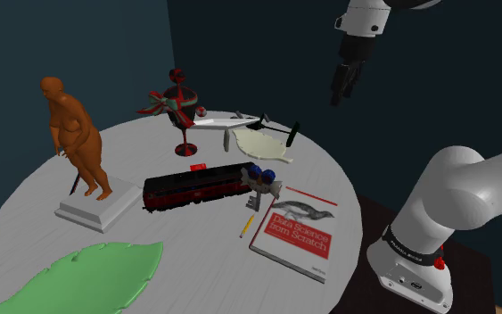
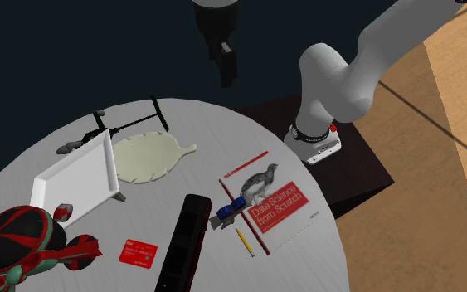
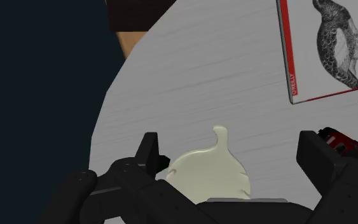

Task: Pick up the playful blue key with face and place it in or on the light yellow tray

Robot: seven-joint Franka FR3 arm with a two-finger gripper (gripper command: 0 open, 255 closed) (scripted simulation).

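Black fingers (image 3: 149, 149) hang wide apart, empty. The blue-headed key (image 1: 259, 174) lies ungrasped on the round grey counter (image 1: 329, 174), just beside the red-and-white book (image 1: 298, 234). The pale yellow leaf-shaped tray (image 1: 258, 145) near that book is empty, so both steps remain.

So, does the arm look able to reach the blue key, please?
Probably yes: the key lies uncovered between train and book, the open jaws hang above the table, though the train sits close.
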